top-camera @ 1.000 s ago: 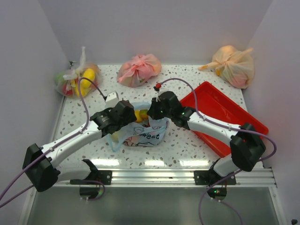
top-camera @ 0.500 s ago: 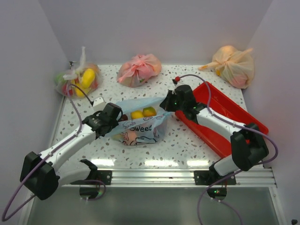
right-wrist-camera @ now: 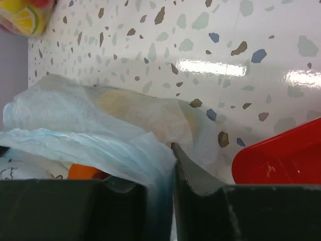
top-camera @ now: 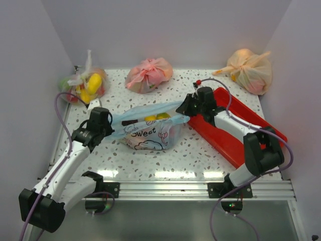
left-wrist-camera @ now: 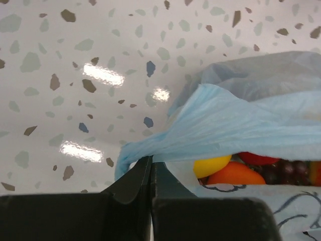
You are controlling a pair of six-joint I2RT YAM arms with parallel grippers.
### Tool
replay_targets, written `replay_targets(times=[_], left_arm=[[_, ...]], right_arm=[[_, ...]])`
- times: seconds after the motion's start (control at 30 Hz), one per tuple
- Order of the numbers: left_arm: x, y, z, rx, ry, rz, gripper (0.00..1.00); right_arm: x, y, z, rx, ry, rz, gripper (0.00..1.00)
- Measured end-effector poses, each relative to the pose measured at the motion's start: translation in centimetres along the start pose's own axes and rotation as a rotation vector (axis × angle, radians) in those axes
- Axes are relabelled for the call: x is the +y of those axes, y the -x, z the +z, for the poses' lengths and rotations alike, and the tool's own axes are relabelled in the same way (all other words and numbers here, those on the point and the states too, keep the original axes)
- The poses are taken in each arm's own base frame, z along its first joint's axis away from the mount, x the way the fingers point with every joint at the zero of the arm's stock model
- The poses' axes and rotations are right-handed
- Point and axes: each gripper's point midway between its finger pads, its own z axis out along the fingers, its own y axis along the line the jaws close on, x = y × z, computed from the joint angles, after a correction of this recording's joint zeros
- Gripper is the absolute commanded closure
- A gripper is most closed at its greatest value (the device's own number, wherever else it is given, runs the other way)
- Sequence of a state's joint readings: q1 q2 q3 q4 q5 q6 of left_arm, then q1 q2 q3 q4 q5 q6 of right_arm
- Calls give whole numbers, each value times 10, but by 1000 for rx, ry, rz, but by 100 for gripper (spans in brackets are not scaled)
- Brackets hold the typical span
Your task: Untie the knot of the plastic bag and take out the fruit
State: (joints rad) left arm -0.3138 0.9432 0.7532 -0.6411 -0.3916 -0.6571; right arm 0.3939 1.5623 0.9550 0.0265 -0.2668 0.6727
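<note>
Plastic bag (top-camera: 150, 136) stretched btwn both, left gripper (top-camera: 111, 123) pinching L end, right gripper (top-camera: 185, 113) pinching R end

A speckled tabletop boxed in by pale walls.
The glossy white tabletop (top-camera: 200, 155), flecked with grey, brown and blue chips, is shut in by a plain lilac-white back wall (top-camera: 165, 30), left wall (top-camera: 25, 75) and right wall (top-camera: 301, 60). A silver metal rail (top-camera: 165, 189) runs along its near edge, with a dull grey surface (top-camera: 165, 221) below. Bright glare patches (top-camera: 165, 174) line the near edge.
</note>
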Motion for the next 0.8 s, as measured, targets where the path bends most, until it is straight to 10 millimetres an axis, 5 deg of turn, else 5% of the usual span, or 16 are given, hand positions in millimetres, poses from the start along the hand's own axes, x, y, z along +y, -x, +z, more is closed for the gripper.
replay_targets(times=[0.07, 0.1, 0.23, 0.5, 0.8], left_arm=[[-9, -1, -5, 13, -73, 36, 100], [-14, -1, -8, 18, -103, 43, 100], [-33, -1, -18, 23, -233, 75, 100], [-58, 6, -33, -10, -401, 120, 100], [-57, -8, -40, -27, -471, 133, 100]], right_arm=[[4, 1, -2, 15, 1, -49, 54], [8, 2, -4, 22, 1, -79, 33], [31, 1, -15, 36, -2, -236, 11], [104, 27, -64, -93, 11, -491, 2], [118, 58, -83, -187, -57, -587, 3]])
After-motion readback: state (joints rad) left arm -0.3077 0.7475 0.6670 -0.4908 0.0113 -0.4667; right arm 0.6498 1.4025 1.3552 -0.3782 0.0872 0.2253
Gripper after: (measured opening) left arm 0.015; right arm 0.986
